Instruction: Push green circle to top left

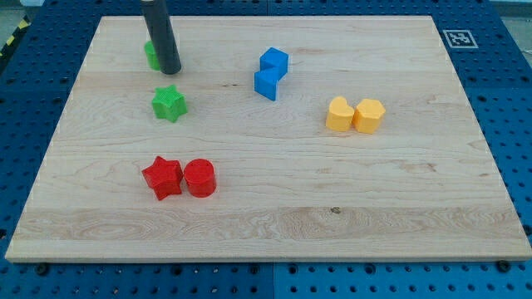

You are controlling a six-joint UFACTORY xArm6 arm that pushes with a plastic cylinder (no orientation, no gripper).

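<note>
Item 1: pale wooden desk, the landmark. Near its bottom-left: red plastic star block touching red plastic cylinder block. Right of its centre: yellow plastic heart block and yellow plastic hexagon block, touching. Above centre: two blue plastic blocks, touching. Left of centre: green plastic star block. Toward its top-left: green plastic circle block, mostly hidden behind the rod; my tip sits at its right edge. No pincer fitted, so no state to tell. Circle likely light, rigid, slides easily; push from its lower right.
</note>
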